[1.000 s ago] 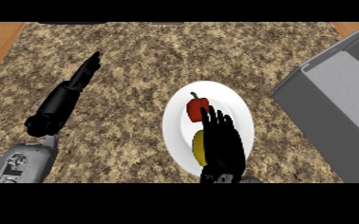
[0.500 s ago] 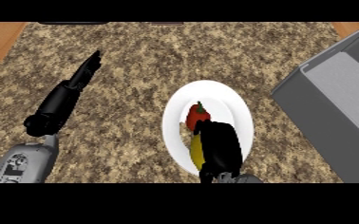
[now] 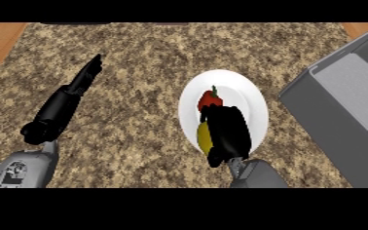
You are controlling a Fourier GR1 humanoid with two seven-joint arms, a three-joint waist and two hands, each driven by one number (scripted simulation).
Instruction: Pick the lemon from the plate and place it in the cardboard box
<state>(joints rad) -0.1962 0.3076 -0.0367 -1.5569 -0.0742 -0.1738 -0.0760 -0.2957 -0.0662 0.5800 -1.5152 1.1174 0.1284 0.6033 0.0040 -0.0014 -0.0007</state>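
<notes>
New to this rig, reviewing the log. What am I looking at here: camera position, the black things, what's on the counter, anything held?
The camera sits at the robot's head, looking steeply down at a speckled counter. The black shapes are its two hands on grey forearms. The left hand rests open at the left, holding nothing. The right hand is curled over a yellow lemon on a white plate, hiding most of it. A red pepper lies beside the lemon. The grey container at the right is the box.
</notes>
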